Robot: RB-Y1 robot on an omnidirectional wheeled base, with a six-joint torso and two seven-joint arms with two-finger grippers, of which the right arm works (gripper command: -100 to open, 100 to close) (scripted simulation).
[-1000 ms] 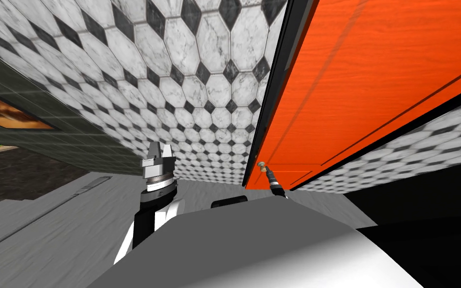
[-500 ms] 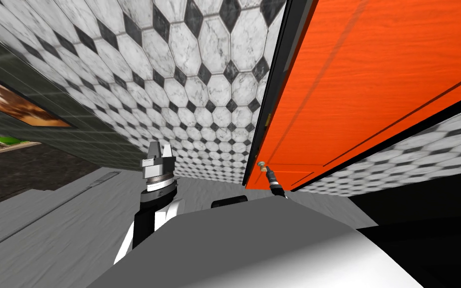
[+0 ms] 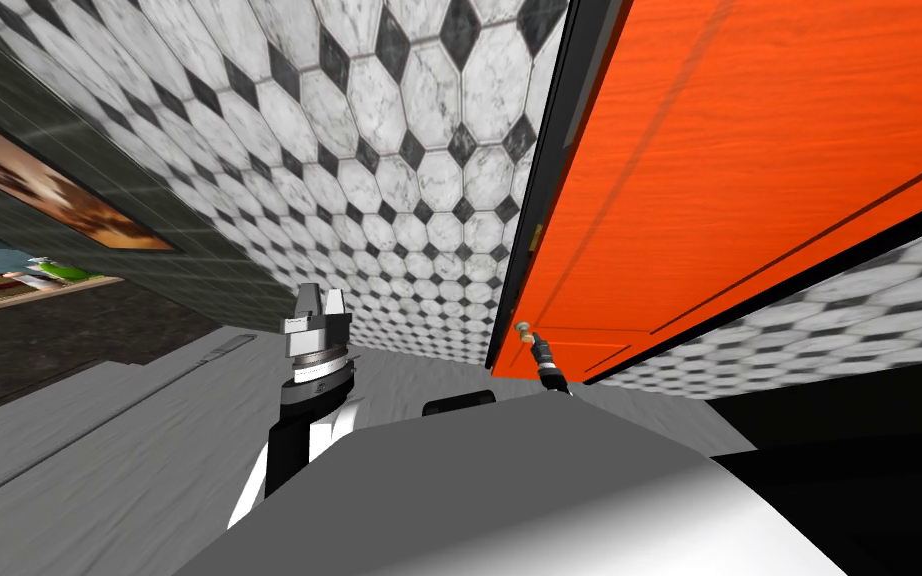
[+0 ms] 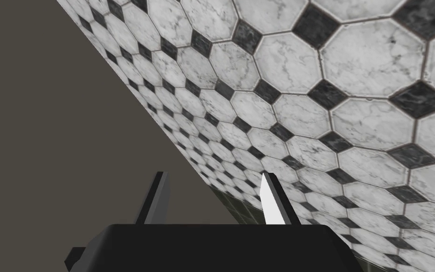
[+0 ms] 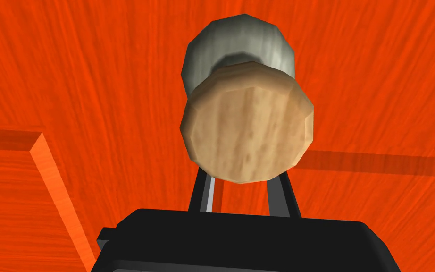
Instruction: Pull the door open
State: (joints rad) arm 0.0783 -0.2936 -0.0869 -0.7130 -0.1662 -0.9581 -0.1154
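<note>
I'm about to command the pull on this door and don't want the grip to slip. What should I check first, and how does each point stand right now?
1. Grasp of the knob by the right pincer: ok, its fingers stand narrowed beneath it.
2. Fingertip contact: cannot tell, the knob hides the tips.
3. The left pincer out of the way: ok, open, empty, apart from the orange door, facing the tiled wall.
4. Door free of its black frame: cannot tell.
5. Room behind the robot for backing up: cannot tell.
</note>
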